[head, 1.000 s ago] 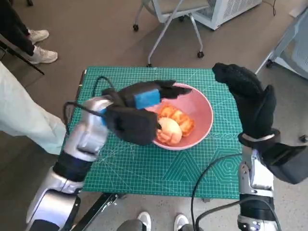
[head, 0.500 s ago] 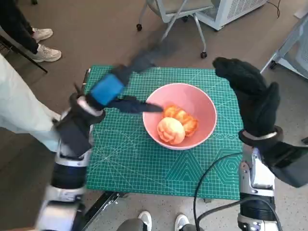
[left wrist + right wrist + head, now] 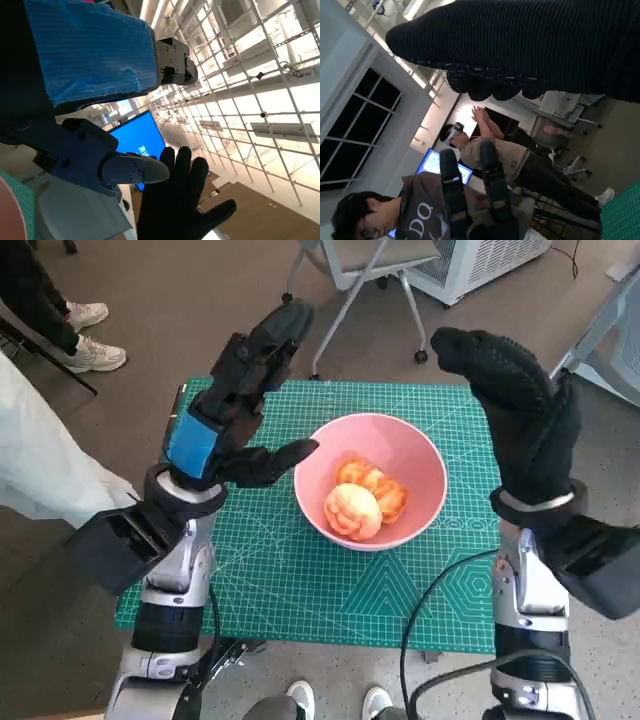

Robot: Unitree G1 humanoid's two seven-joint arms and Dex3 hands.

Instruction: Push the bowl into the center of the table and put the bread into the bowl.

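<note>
Round pink plastic bowl (image 3: 412, 462) upright near the middle of the green cutting mat (image 3: 300, 570), golden-orange bread pieces (image 3: 362, 500) lying inside it

Both forearms raised upright. Left hand (image 3: 232, 405) lifted, blue-taped back toward the head camera, fingers extended and apart, thumb out sideways toward the right hand; holds nothing. Right hand (image 3: 512, 410) gloved, likewise raised, fingers extended, empty.
</note>
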